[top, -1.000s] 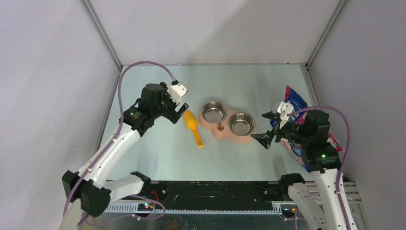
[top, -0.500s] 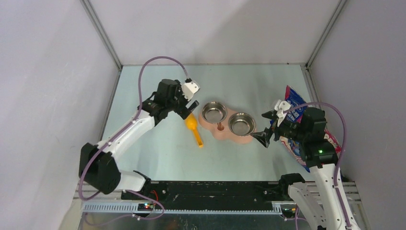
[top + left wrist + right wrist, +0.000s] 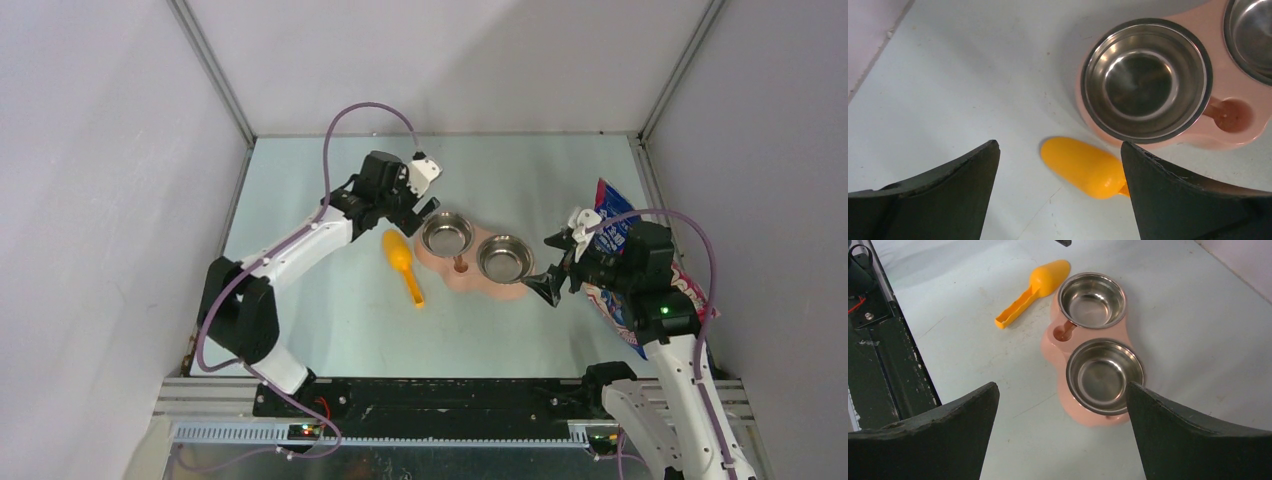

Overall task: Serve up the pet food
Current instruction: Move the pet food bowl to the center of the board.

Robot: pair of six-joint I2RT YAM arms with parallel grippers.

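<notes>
Along the right edge of the table (image 3: 330,320), closest to the arm bases, the pet food bag (image 3: 614,212) sits largely hidden under the right arm (image 3: 665,330). Only its far blue corner and a strip of pink and white print beside the arm show. Whether it lies flat or leans on the side wall I cannot tell, nor whether its top is cut open. It looks glossy and creased, a thin film pouch, so I judge it light, floppy and slick. The pellets inside would shift and slump when it is lifted, and a pinch on a flat face would likely slide off. The better hold is probably across the top seam or a corner, where the film is doubled and stiffer, with the weight hanging below. No loose pellets show anywhere. Just left of the bag the right hand (image 3: 548,264) hangs above the table with its jaws spread wide and nothing between them. It faces the pink feeder (image 3: 466,277), whose two steel bowls (image 3: 504,257) are bare. Farther left the yellow scoop (image 3: 403,266) lies on the table just beside the feeder, cup end pointing away from the bases. Farthest back, the left hand (image 3: 1058,195) hovers over that cup end, released and empty too.
</notes>
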